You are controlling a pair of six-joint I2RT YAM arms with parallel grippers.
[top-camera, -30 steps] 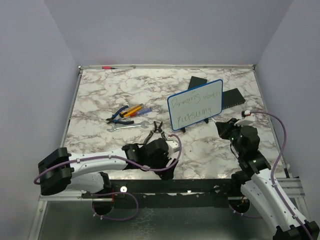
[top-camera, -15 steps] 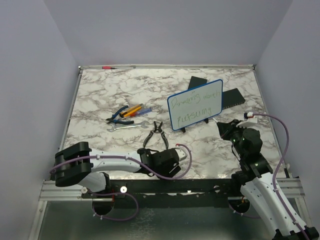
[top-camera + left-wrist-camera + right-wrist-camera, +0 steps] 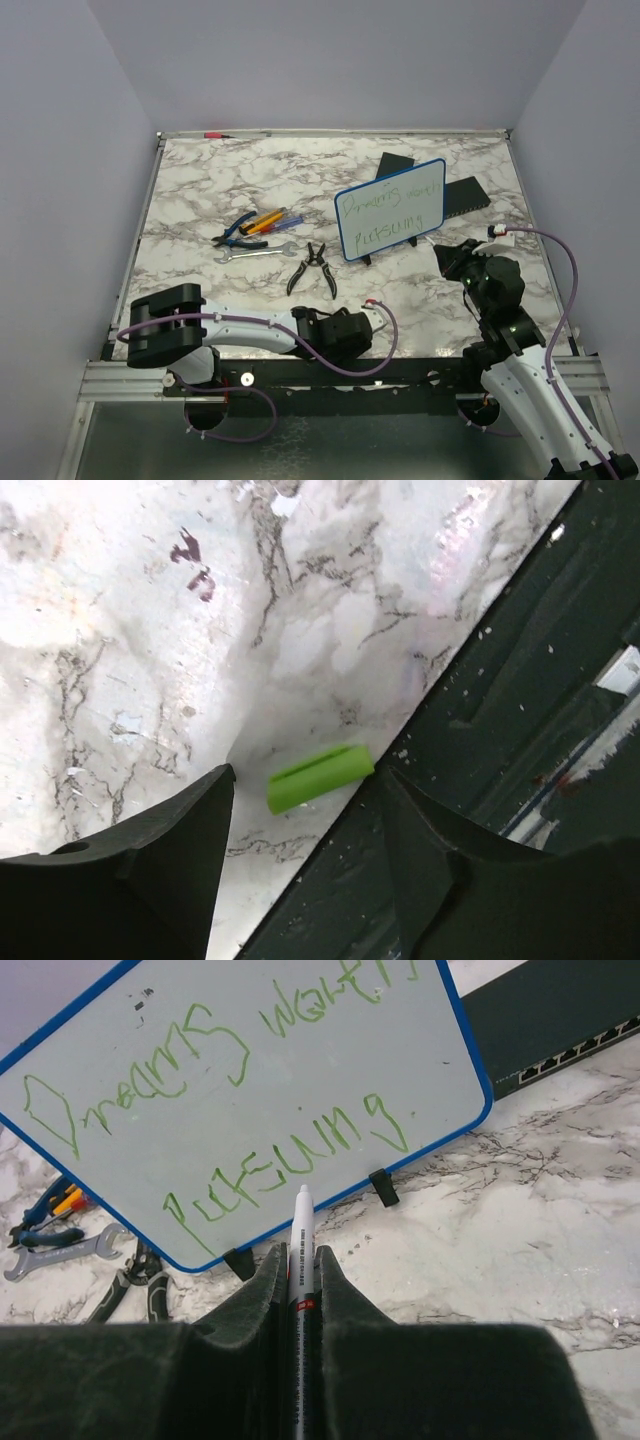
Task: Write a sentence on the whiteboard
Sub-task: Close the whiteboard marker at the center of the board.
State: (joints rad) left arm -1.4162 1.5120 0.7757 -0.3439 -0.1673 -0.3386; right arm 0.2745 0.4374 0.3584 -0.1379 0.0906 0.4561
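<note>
"Is the writing done?"

"Looks so. The sentence [image 3: 250, 1090] fills two green lines on the whiteboard [image 3: 390, 210], which stands mid-right on the tabletop [image 3: 200, 190]. The right pincer [image 3: 300, 1255] clamps the pen [image 3: 302, 1210], tip towards the whiteboard."

"And the left?"

"The left pincer [image 3: 305, 780] hangs with jaws apart astride a green cap [image 3: 320, 777] at the near edge, not touching it. Next, I reckon, it must close squarely on the cap, then recap the pen."

"The count?"

"One whiteboard, pen, cap and wrench [image 3: 255, 254]; two pliers [image 3: 313, 268]; a black network switch and another flat black thing."
</note>
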